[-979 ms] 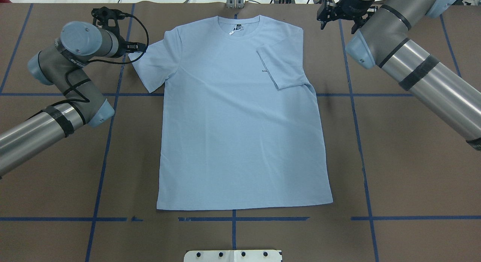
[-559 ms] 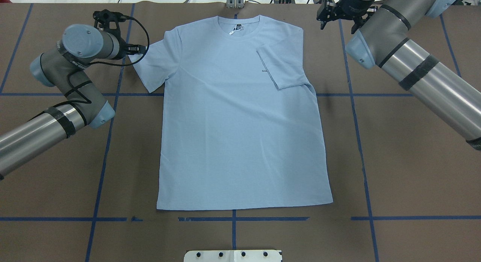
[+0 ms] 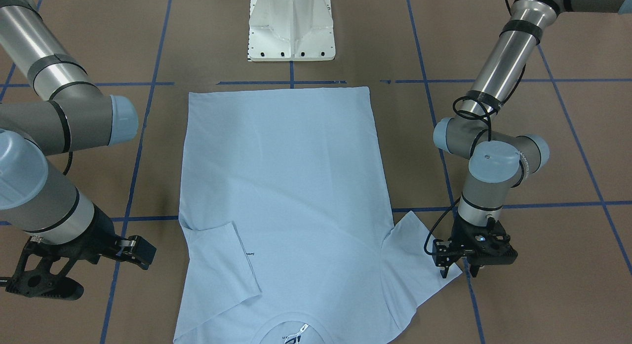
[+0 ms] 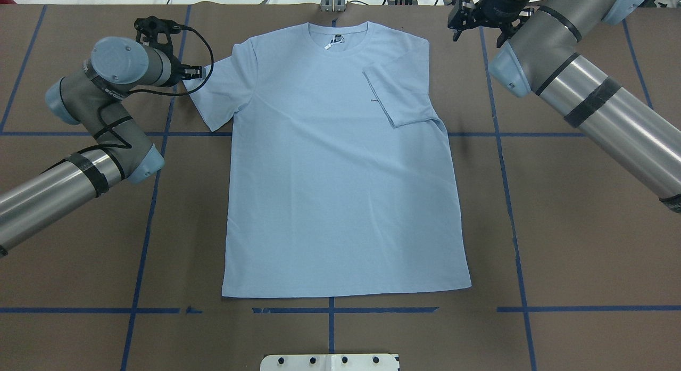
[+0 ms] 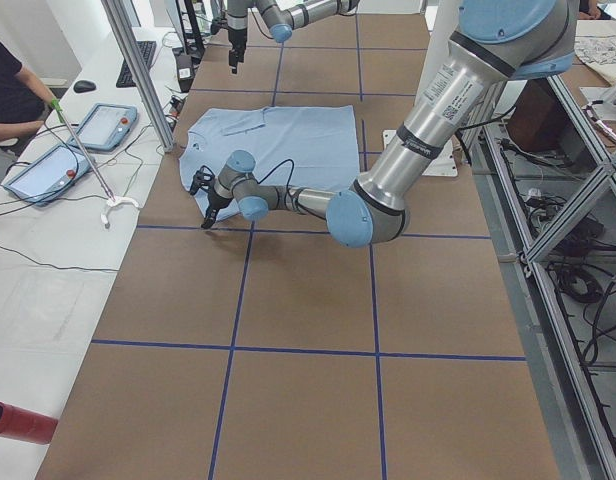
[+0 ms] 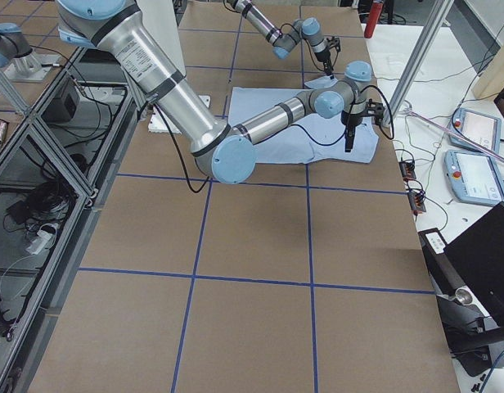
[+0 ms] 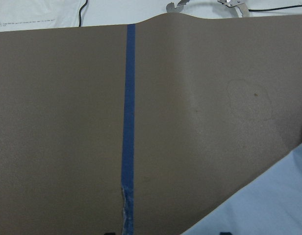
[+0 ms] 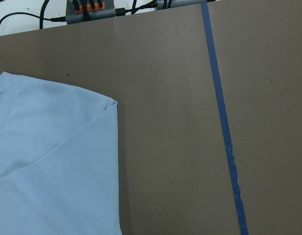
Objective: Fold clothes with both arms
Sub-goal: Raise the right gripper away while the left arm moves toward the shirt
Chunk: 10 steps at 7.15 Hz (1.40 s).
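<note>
Pale light-blue short-sleeved cotton T-shirt point(image 4: 340, 190): spread flat at the middle of the brown, blue-taped desk point(image 4: 585, 227), collar at the far edge, hem toward the robot

Entries, left to right in the overhead view:
- Silver-grey jointed left arm point(image 4: 119, 62): left jaws apart and low at the outer corner of the spread left sleeve point(image 4: 218, 99). In the front-facing view the corner lies between them, not clamped
- Shirt body: smooth, unfolded
- Right sleeve point(image 4: 399, 94): turned in over the chest
- Silver-grey jointed right arm point(image 4: 585, 94): right jaws apparently apart, holding nothing, beside the right shoulder and clear of the cloth

Step in hand, by judgement: sleeve folding, half done, with the left sleeve pending. The next move calls for closing on the sleeve corner, lifting it slightly, then carrying it inward across the chest to mirror the right sleeve, without dragging the body
</note>
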### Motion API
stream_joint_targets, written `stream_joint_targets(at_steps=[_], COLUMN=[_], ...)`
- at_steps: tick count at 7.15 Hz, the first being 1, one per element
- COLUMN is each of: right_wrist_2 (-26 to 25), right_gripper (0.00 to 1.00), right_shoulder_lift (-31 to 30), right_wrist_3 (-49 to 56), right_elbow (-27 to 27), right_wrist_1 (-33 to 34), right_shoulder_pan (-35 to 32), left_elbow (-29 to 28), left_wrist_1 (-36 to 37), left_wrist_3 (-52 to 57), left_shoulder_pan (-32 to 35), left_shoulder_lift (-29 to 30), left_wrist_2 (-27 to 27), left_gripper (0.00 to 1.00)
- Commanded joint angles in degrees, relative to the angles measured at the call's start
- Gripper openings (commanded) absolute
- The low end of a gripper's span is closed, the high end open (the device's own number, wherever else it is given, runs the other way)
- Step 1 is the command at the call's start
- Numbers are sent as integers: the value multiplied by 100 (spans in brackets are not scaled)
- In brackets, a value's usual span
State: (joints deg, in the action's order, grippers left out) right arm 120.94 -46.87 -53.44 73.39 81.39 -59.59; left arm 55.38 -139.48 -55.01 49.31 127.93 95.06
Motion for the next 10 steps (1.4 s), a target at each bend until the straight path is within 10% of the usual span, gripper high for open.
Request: stream_joint_targets(at_steps=[1,6,10], right_wrist_2=[0,-9,0], right_gripper=[100,100,100], right_shoulder_lift=[2,-6,-15], right_wrist_3=[0,9,9], right_elbow=[0,-26,-26], right_wrist_1=[0,0,-9], right_shoulder_pan=[0,0,0], left_elbow=[-1,34,901], left_wrist_1=[0,8,1442], left_wrist_3=[-1,-1,17], left_shoulder_pan=[0,-53,-53], left_shoulder_lift=[4,21,520], left_wrist_2=[4,21,56], left_gripper=[47,0,0])
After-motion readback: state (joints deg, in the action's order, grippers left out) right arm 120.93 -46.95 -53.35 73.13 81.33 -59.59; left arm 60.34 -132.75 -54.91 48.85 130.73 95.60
